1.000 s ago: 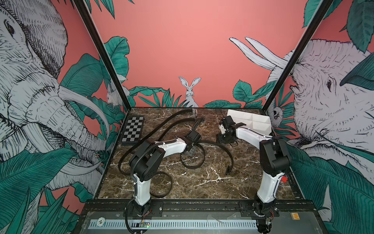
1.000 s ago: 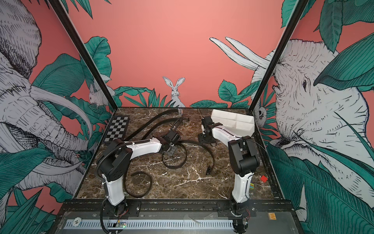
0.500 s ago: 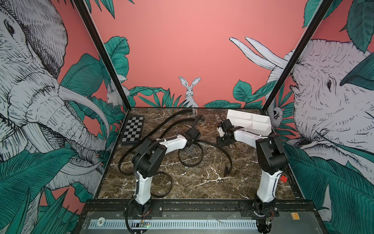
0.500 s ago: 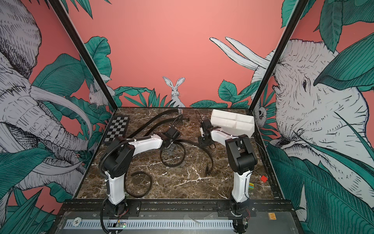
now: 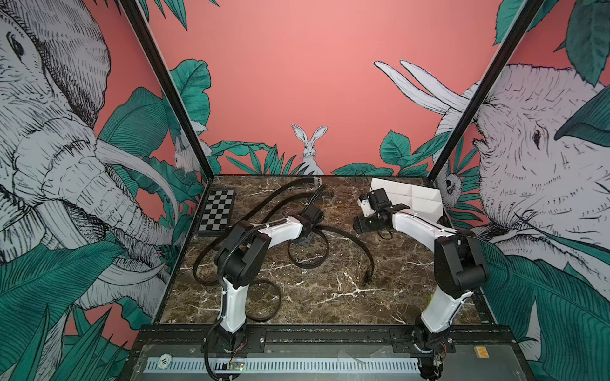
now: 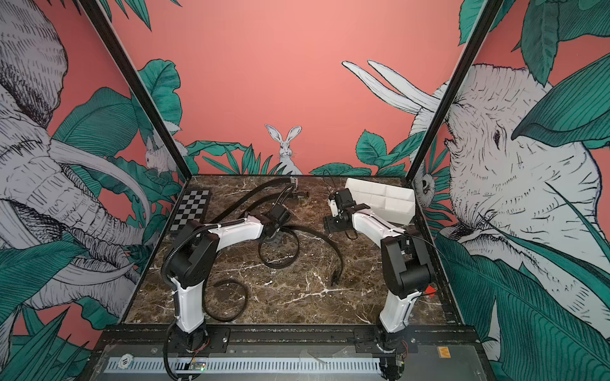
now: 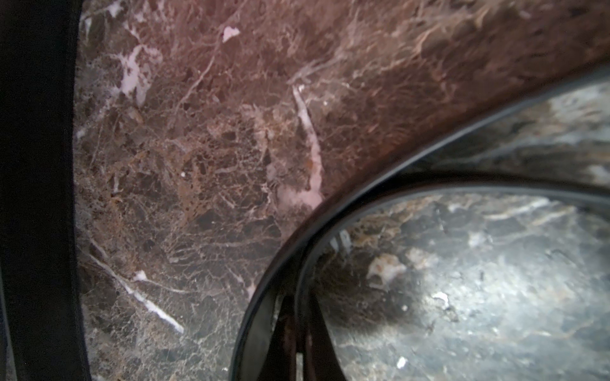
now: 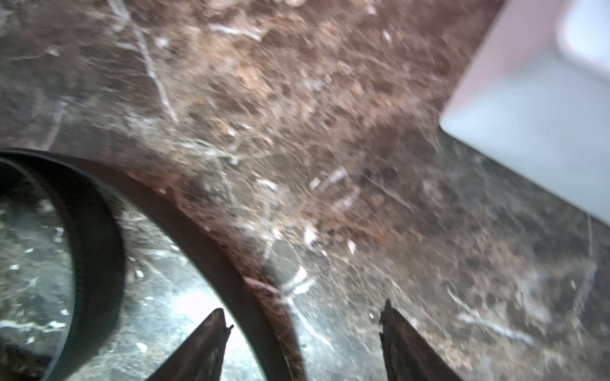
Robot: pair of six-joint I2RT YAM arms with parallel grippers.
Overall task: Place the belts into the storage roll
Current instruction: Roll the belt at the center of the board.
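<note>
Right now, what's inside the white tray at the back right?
The tray shows only its bare white sections, with nothing lying in them. The right arm's wrist covers one near corner, so that part cannot be checked.

I can't read a single word or number anywhere around me. The nearest thing to a label is a small orange sticker [image 5: 481, 352] at the right end of the grey front plate [image 5: 313, 349], below the worktop [image 5: 330, 297]. It carries a dark mark (letter or logo, I can't tell which). In both top views a round white disc [image 5: 162, 362] sits toward the left end of that same plate. It also has dark marks on its face, too small to make out.
</note>
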